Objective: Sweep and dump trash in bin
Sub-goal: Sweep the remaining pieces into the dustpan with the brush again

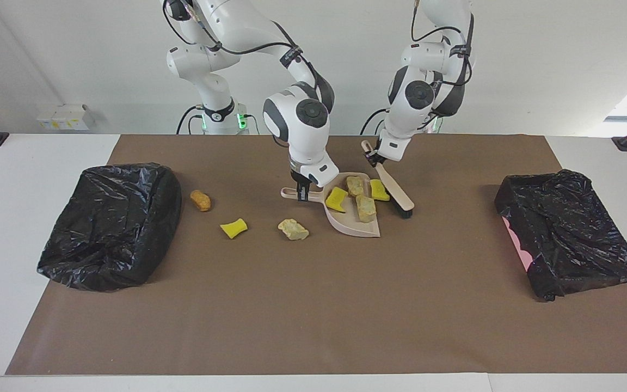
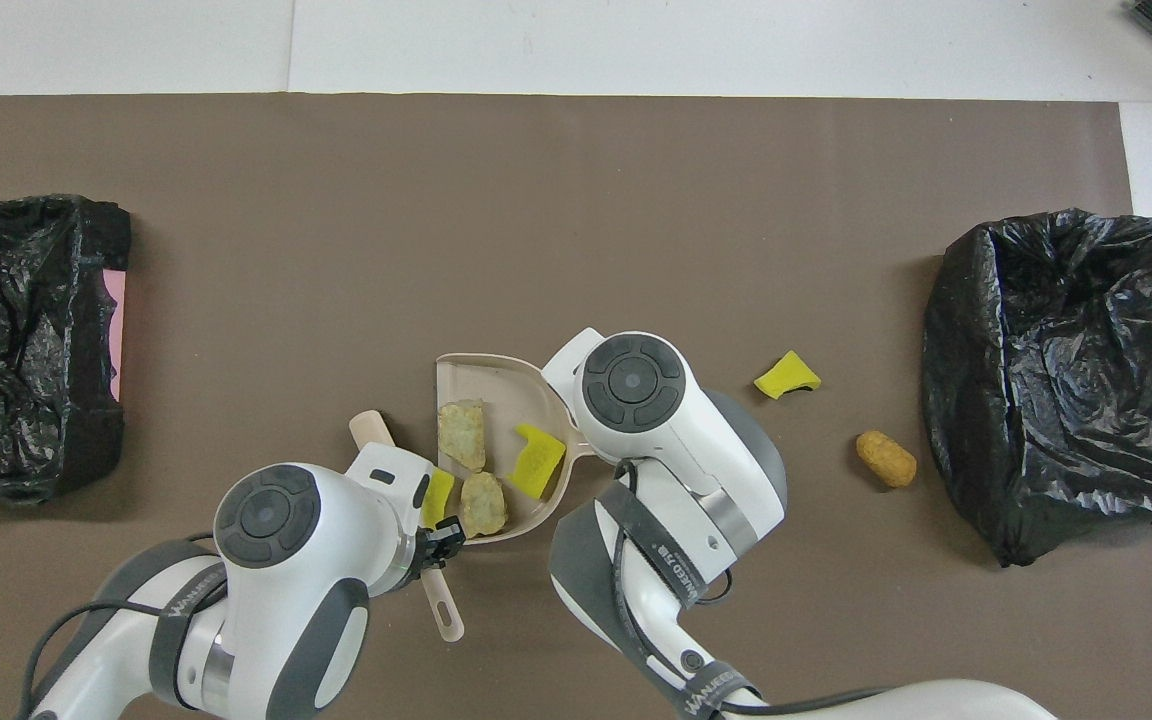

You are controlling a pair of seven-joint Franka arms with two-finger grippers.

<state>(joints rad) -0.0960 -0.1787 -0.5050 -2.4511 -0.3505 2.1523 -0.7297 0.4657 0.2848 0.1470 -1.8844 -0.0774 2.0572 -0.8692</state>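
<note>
Seven trash pieces: four in the dustpan at frame centre, three beside it. Right end effector grips the dustpan; left end effector grips the brush. Two bins.
</note>
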